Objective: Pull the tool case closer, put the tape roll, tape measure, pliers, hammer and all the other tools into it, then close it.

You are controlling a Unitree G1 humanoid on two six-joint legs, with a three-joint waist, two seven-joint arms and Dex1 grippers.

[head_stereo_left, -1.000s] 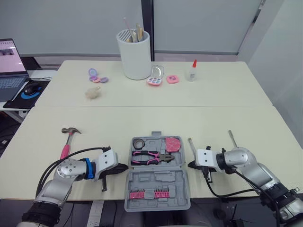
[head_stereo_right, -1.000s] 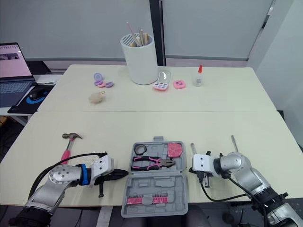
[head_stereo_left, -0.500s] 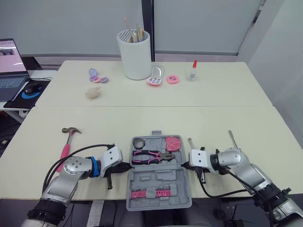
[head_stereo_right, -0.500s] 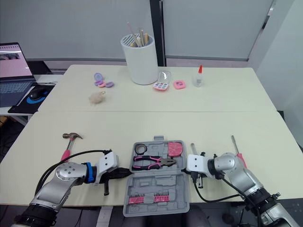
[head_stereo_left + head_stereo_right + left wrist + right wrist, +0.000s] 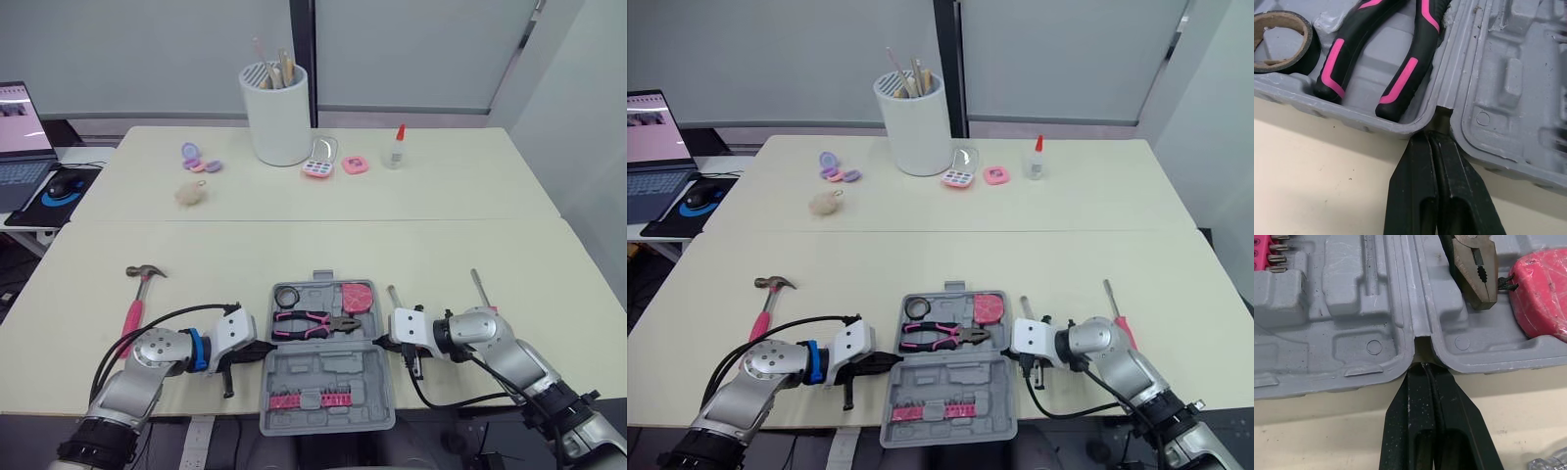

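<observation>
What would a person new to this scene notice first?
An open grey tool case sits at the near edge of the table, holding pink-handled pliers, a tape roll and a pink tape measure. The left gripper and the right gripper, both shut, touch its hinge from either side. A hammer lies on the table to its left.

White pot of sticks (image 5: 280, 122), glue bottle (image 5: 396, 149) and fluffy ball (image 5: 190, 194) on far table (image 5: 460, 186)
</observation>
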